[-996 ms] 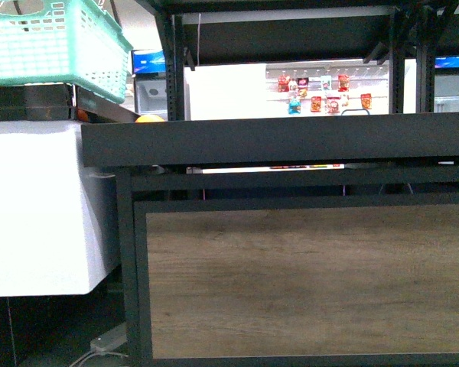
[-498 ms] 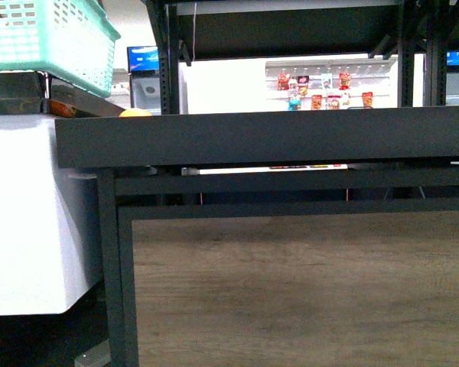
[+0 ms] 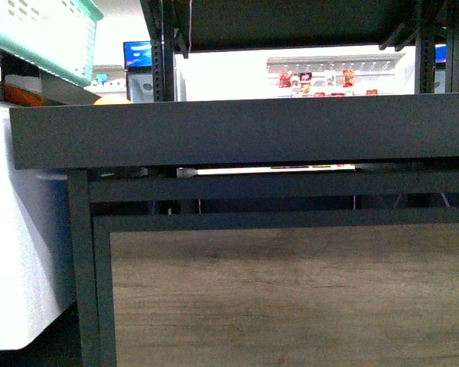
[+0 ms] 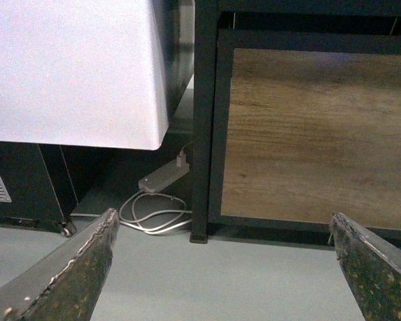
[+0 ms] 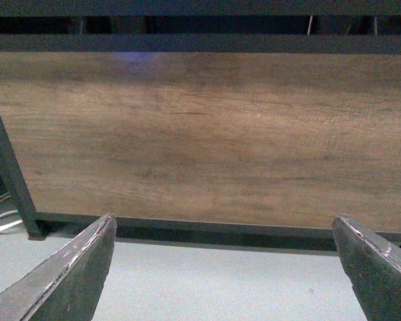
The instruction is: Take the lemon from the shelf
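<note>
The shelf fills the front view: a black front lip (image 3: 245,130) with a wood-look panel (image 3: 291,298) below it. The lemon is hidden; only an orange-yellow rounded top (image 3: 111,99) peeks over the lip at the left, and I cannot tell which fruit it is. Neither arm appears in the front view. My left gripper (image 4: 223,214) is open and empty, low over the floor, facing the shelf's corner leg (image 4: 204,134). My right gripper (image 5: 224,217) is open and empty too, facing the wood panel (image 5: 200,134).
A teal basket (image 3: 38,38) hangs at the upper left over a white cabinet (image 3: 23,229) beside the shelf. A power strip with coiled white cable (image 4: 162,179) lies on the floor by the leg. Bright store racks (image 3: 314,76) show behind.
The shelf looms larger and its left corner has slid left in the front view. The basket has shifted up and left toward the picture's edge.
</note>
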